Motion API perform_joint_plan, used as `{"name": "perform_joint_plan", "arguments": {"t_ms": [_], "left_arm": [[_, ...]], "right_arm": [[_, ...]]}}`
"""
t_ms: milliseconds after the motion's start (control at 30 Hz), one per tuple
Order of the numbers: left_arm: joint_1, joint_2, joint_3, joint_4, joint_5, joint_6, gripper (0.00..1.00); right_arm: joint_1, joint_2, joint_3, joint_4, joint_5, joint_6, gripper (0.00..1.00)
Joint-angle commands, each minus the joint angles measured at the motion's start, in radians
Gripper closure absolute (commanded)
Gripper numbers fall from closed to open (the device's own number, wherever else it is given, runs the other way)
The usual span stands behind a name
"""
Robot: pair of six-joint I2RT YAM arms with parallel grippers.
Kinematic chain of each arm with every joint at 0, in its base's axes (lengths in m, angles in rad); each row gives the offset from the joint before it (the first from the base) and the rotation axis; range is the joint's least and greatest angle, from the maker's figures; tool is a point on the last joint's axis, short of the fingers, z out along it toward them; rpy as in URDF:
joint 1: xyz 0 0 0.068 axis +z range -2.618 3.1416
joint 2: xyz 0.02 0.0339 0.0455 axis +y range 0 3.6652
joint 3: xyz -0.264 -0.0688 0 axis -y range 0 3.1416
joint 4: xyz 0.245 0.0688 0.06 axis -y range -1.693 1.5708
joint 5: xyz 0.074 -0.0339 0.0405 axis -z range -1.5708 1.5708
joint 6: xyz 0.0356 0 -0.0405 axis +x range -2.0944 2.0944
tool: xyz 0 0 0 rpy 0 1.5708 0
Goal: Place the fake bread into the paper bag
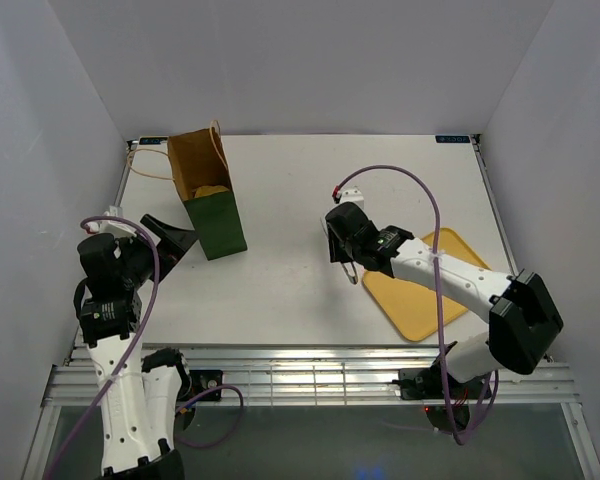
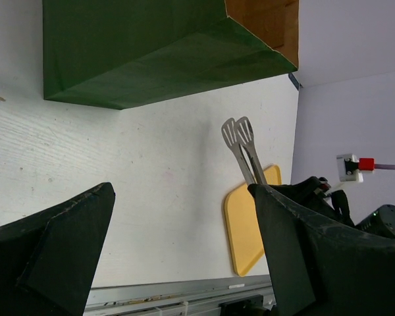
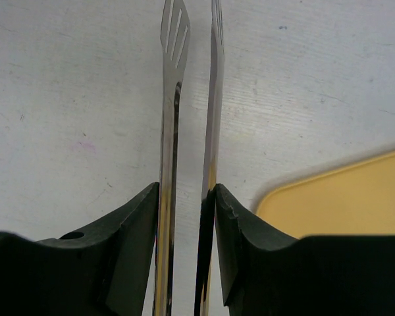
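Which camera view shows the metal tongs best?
The right wrist view: the tongs fill it, clamped in the right gripper. The left wrist view shows their slotted tips from afar; the top view shows only a small glint by the gripper.

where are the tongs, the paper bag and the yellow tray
tongs (image 3: 169, 131): right wrist view, on the left metal arm
paper bag (image 1: 218, 225): top view, on its green front side
yellow tray (image 1: 410, 305): top view, on a bare near part
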Motion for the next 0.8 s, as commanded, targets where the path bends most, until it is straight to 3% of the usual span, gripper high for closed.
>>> {"name": "perform_joint_plan", "arguments": {"t_ms": [0,700,767], "left_arm": [[-0.003,0.009,-0.019,0.033,0.029,0.019,0.02],[-0.022,0.106,-0.081,0.202,0.064,-0.026,0.02],[-0.039,0.11,-0.087,0.213,0.049,-0.038,0.02]], "right_arm": [[-0.015,0.062,0.005,0.159,-0.066,0.006,0.56],[-0.047,0.324,-0.029,0.339,-0.218,0.097,0.53],[-0.049,0.332,-0.038,0.337,-0.199,0.098,0.49]]}}
